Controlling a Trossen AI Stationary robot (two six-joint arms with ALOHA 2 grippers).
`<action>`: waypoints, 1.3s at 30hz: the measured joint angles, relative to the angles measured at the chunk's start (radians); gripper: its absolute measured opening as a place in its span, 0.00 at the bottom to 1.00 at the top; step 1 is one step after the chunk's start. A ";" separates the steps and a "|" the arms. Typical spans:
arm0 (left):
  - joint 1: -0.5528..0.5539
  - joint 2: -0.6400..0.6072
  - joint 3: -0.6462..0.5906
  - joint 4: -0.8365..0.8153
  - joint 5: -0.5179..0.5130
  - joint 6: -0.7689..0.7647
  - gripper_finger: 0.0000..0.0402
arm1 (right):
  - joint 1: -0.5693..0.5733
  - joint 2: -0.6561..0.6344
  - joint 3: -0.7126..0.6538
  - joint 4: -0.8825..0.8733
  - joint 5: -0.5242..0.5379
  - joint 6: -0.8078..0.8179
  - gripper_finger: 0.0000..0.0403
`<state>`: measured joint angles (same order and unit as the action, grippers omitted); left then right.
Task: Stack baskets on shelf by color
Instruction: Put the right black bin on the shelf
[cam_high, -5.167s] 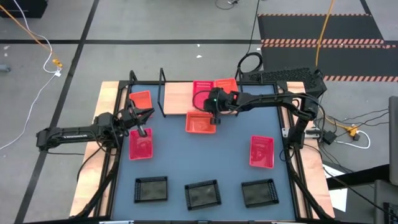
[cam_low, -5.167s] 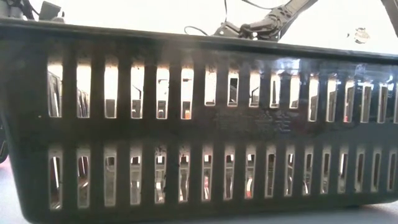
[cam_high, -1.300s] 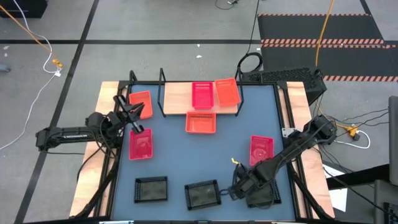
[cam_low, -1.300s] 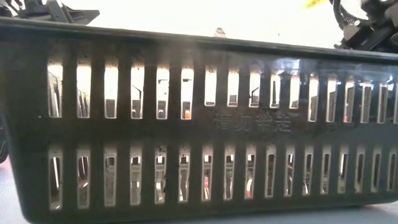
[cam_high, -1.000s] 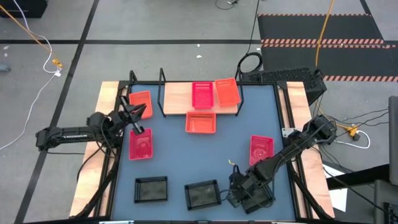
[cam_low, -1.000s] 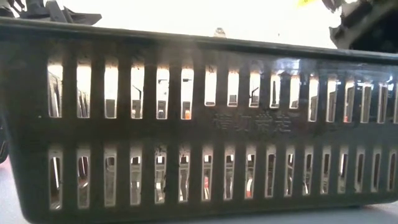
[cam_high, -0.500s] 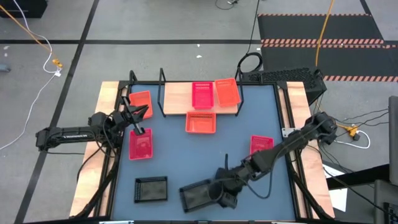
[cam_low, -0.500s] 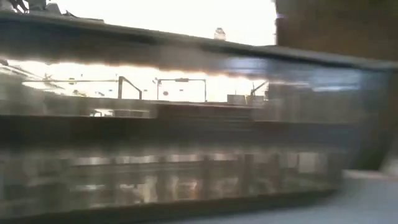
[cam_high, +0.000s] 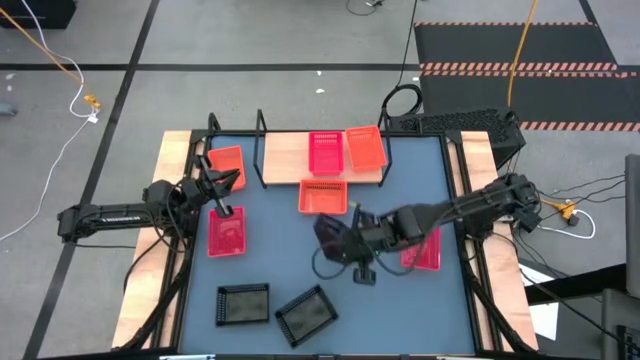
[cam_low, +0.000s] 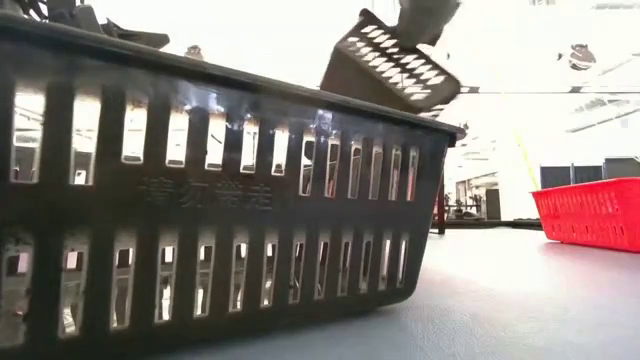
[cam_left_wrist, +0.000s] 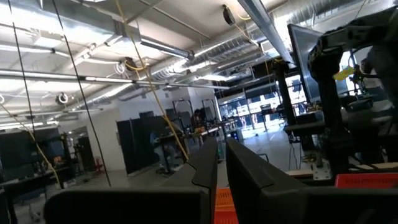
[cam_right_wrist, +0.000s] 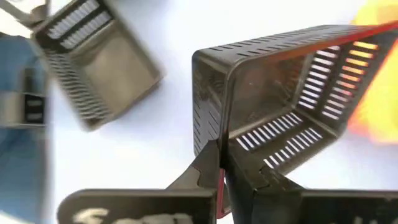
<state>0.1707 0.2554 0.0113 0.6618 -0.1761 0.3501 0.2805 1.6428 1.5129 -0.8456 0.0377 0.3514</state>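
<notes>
Blue tabletop (cam_high: 270, 250), right gripper (cam_high: 345, 240) carrying black basket (cam_high: 331, 236) mid-table

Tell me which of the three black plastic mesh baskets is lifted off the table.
The black mesh basket pinched by the right gripper, tilted in the air mid-table. The other two black baskets lie on the blue tabletop near its front edge.
</notes>
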 joint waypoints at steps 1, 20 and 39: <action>0.000 0.000 0.000 -0.004 0.000 -0.011 0.09 | -0.018 0.000 0.006 0.009 0.022 -0.063 0.01; 0.000 0.000 0.001 -0.158 -0.009 -0.152 0.09 | -0.410 0.144 0.098 0.710 0.422 -0.729 0.01; 0.005 0.000 0.001 -0.173 -0.043 -0.097 0.09 | -0.438 0.455 0.182 0.743 0.429 -0.561 0.01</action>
<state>0.1757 0.2550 0.0120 0.4887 -0.2193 0.2531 -0.1574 2.0979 1.6951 -0.1024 0.4667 -0.2095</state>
